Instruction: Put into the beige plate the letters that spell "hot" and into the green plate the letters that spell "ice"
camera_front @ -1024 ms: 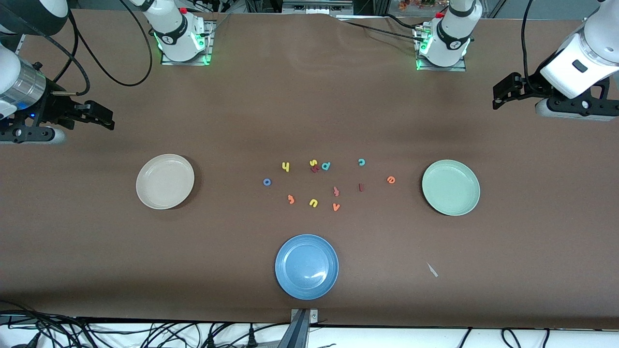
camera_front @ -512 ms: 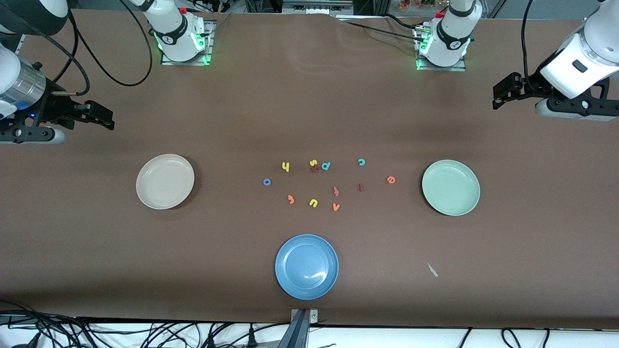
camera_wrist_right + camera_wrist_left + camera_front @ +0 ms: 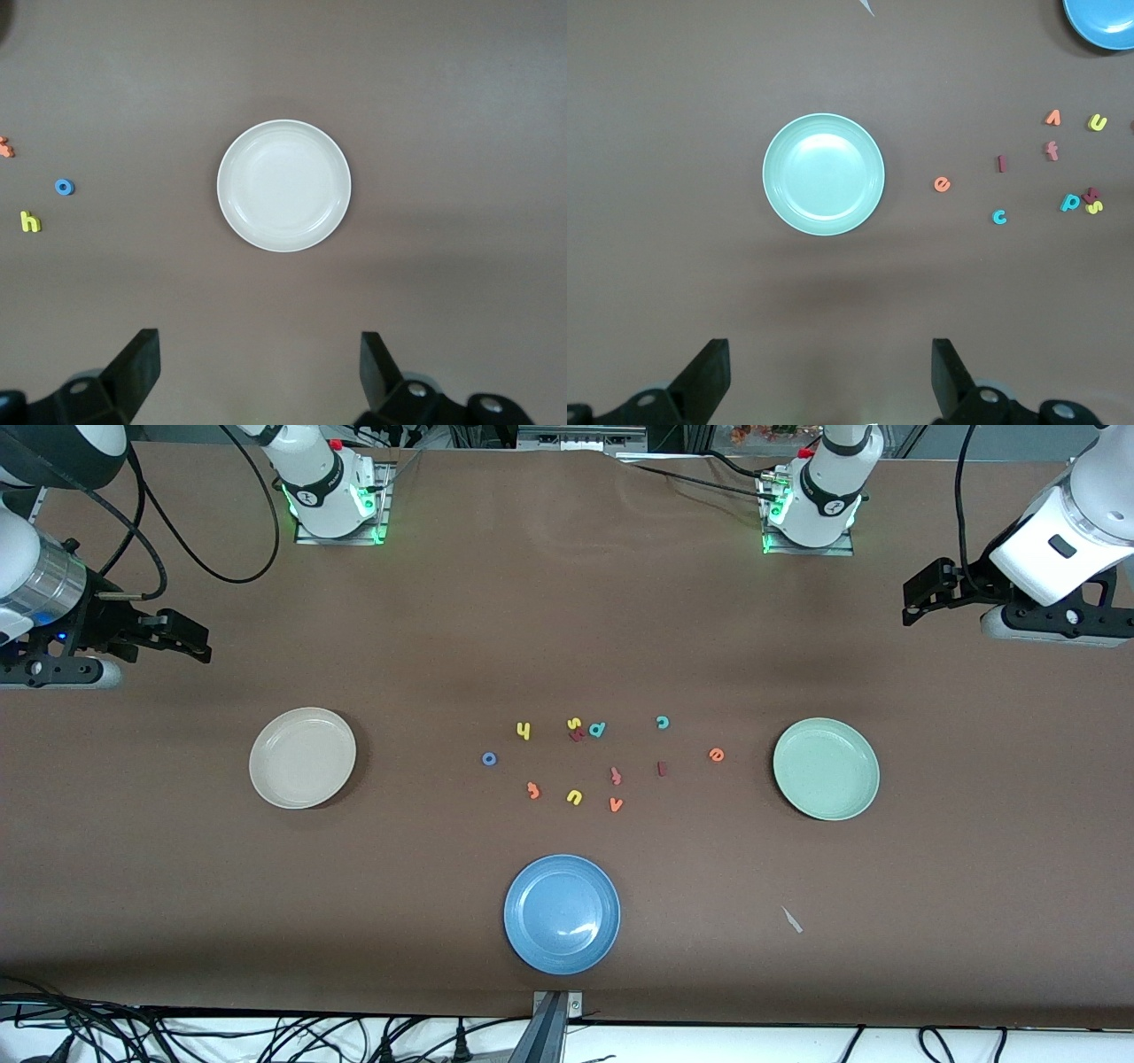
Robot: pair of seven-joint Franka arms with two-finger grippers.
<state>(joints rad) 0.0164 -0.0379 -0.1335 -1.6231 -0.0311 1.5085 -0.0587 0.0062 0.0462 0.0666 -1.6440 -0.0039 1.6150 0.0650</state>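
Brown table (image 3: 567,620) carries scattered letters between beige plate (image 3: 302,758) and green plate (image 3: 826,769). Left gripper (image 3: 830,376) and right gripper (image 3: 260,372) hover at its ends, fingers spread, holding nothing.

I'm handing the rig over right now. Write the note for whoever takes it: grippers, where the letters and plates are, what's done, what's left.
Left gripper: open, empty, waiting above the table's left-arm end, up from the green plate.
Right gripper: open, empty, waiting at the right-arm end, up from the beige plate.
Both plates are empty; so is the blue plate.
All letters lie loose mid-table: yellow h, blue o, orange t, teal c, dark red i, orange e.
Done: nothing.
Left: h, o, t into beige; i, c, e into green. Leave the other letters.
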